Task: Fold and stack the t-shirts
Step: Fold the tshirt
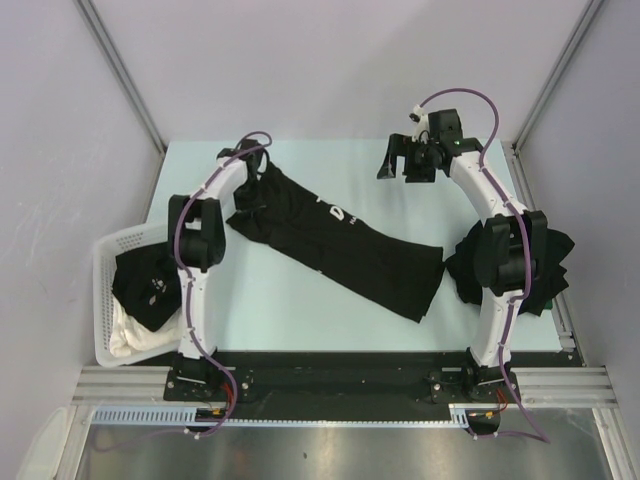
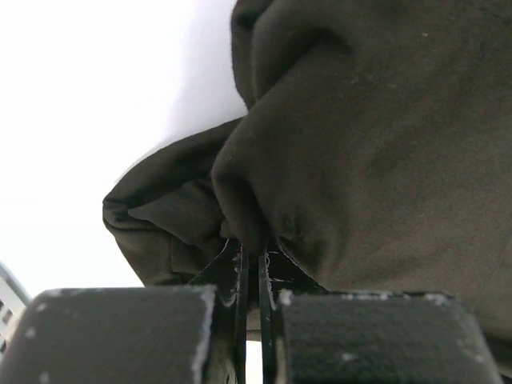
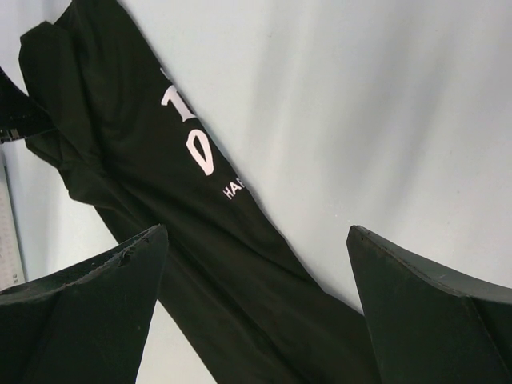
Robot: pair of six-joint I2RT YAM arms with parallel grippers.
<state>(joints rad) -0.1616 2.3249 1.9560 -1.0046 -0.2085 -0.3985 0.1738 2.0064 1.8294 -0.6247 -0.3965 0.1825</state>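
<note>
One black t-shirt [image 1: 340, 250] with white lettering lies stretched in a long diagonal band across the pale table, from back left to front right. My left gripper [image 1: 258, 165] is at its back-left end. In the left wrist view that gripper [image 2: 254, 256] is shut on a bunched fold of the dark fabric [image 2: 376, 144]. My right gripper [image 1: 395, 165] hangs open over the back of the table, right of the shirt's upper end. Nothing sits between its wide fingers [image 3: 256, 230], and the lettered shirt [image 3: 120, 120] lies below them.
A white lattice basket [image 1: 105, 270] stands at the left edge, holding a black t-shirt [image 1: 145, 280] and a white cloth [image 1: 125, 340]. A dark heap of t-shirts [image 1: 555, 265] lies at the right edge behind the right arm. Metal frame posts rise at both back corners.
</note>
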